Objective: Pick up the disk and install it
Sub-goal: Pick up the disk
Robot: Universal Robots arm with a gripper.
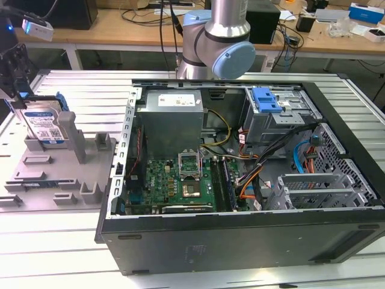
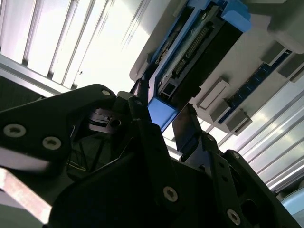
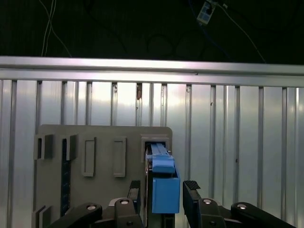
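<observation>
The gripper (image 3: 163,184) is apart, its two fingers (image 3: 191,186) straddling the one disk (image 1: 43,123), which stands in one grey holder (image 1: 90,162), nine o'clock from one open computer case (image 1: 240,235).

the disk (image 1: 41,123) has a dull silver metal body with a printed paper-like label, framed in smooth bright blue plastic. the holder (image 1: 60,174) is matt grey plastic. the table (image 1: 78,90) is ribbed bare aluminium, and it shines where light strikes it. the gripper (image 3: 163,185) is matt black, set with small bright metal screws. the computer case (image 1: 240,232) is satin black outside and bare grey sheet metal inside. the bench (image 1: 120,27) at the back looks like pale, smooth wood.
</observation>
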